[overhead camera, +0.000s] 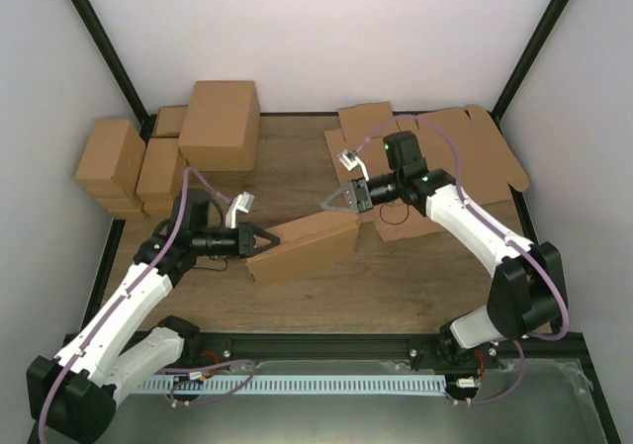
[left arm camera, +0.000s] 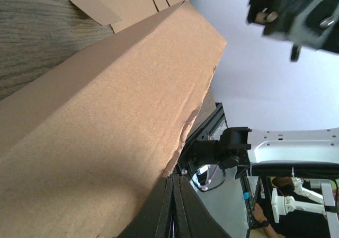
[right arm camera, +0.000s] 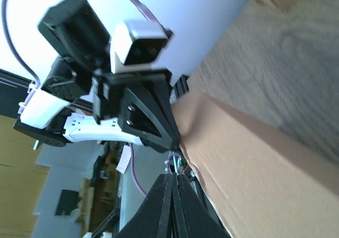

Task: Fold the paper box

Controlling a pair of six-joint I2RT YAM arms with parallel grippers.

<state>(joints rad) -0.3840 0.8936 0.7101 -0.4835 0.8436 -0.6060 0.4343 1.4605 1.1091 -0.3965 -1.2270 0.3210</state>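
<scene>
Paper box (overhead camera: 302,248): lies closed up as a long brown block on the wooden table (overhead camera: 396,291), set at a slant, its right end further back than its left. No flaps seen standing open.

Left gripper (overhead camera: 259,238): at the box's left end, jaws closed. In the left wrist view the fingers (left arm camera: 164,209) are pressed together, their tips at the box's end edge; I cannot tell whether any cardboard is pinched between them.

Right gripper (overhead camera: 329,205): at the box's rear right corner, jaws closed. In the right wrist view the fingers (right arm camera: 177,209) meet in a point just beside the box's edge; contact unclear.

Flat die-cut cardboard sheets (overhead camera: 475,152): behind and right of the box, under the right arm.

Stack of brown cartons (overhead camera: 218,123): behind and left of the box, well apart from it, the largest carton nearest the middle.
</scene>
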